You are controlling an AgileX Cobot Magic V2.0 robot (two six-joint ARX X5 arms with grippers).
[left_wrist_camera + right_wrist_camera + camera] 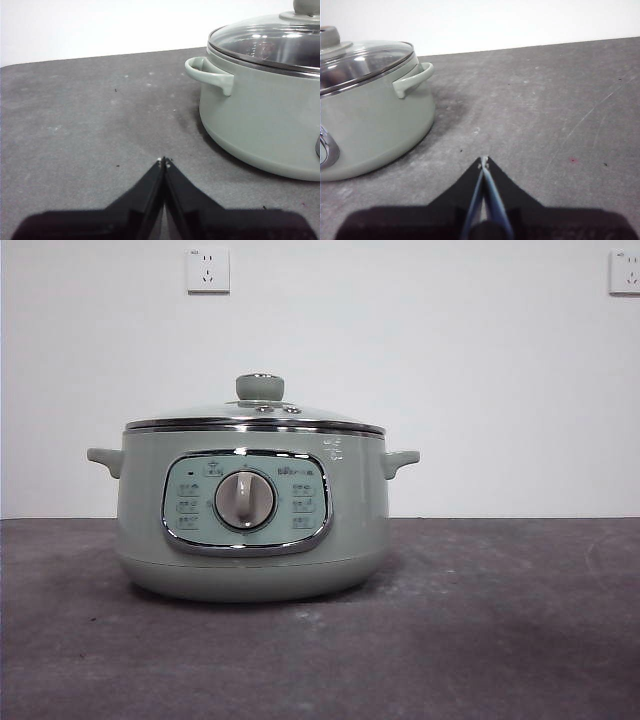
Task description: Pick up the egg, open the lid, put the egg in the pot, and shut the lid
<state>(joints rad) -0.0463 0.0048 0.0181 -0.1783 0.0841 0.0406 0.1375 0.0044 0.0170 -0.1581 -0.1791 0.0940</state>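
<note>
On the dark grey table [480, 640], centre-left in the front view: one large round pale sage-green electric cooking pot [252, 540], upright, chrome-framed panel and grey dial [245, 500] facing the camera.

Seated on its rim: one shallow domed glass lid with chrome edge and sage-green knob [256, 412], level and fully closed. A closed lid with both arms drawn back suggests either the task's end or its start; the frames alone do not settle which.

Small reddish-brown oval egg: not found on the table in any view. A dim brownish shape shows through the glass in both wrist views, possibly the egg inside the pot, but reflections make this uncertain.

Left gripper [164, 161]: low over bare table, beside the pot's side handle [207, 75] but well apart from it; jaws pressed together, tips meeting, holding nothing, touching nothing.

Right gripper [483, 161]: at the pot's opposite side, likewise well apart; jaws pressed together, empty.

Both arms appear parked clear of the pot, waiting.
</note>
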